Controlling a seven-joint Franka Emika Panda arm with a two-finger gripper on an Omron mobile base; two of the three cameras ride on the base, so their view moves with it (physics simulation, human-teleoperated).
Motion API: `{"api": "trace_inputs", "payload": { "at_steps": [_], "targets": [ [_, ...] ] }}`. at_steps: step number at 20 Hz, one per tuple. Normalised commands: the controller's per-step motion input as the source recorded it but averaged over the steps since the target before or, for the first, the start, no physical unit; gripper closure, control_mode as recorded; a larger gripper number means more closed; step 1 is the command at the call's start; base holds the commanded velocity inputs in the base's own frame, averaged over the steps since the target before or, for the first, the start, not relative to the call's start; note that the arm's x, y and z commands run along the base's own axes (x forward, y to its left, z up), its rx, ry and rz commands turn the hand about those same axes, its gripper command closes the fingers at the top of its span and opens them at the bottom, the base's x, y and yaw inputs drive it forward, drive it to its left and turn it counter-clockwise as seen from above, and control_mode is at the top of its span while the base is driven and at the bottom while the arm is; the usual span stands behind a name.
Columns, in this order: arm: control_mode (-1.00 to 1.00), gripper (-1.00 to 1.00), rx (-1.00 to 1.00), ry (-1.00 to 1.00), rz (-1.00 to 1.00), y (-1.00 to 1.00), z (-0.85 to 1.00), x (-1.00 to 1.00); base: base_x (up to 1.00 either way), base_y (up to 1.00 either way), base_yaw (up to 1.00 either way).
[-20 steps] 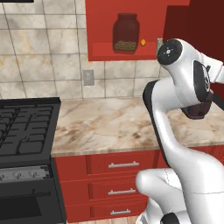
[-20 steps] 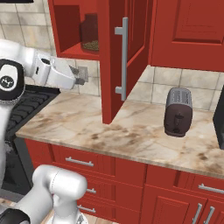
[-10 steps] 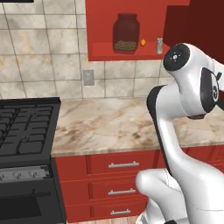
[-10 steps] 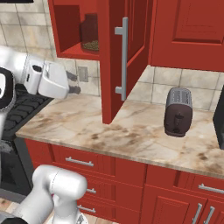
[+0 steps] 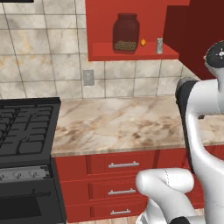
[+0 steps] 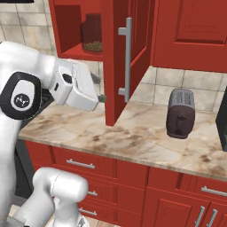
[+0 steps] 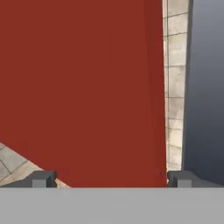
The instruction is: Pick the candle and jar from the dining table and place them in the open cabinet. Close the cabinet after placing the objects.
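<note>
Door-closing step in hand: squat glass jar [image 5: 126, 33] and tiny grey candle [image 5: 159, 45] are shelved, gripper [image 7: 109, 178] fingers spread empty beside the red panelled cabinet door [image 6: 125, 62], which next needs pushing shut.

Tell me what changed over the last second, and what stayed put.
The arm swung its hand down from beside the cabinet shelf toward the open door, so the gripper now faces the door's inner side, jaws open and empty. The jar and candle stayed on the shelf; the door has swung slightly further open.
</note>
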Motion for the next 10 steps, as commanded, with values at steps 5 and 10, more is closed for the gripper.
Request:
{"api": "trace_inputs", "payload": {
  "at_steps": [5,10],
  "targets": [
    [-1.00,-1.00,0.18,-0.15,0.00,-0.62,0.00,-0.59,0.00,0.00,0.00],
    [-1.00,-1.00,0.20,-0.16,0.00,-0.57,-0.02,-0.70,0.00,0.00,0.00]
  ]
}}
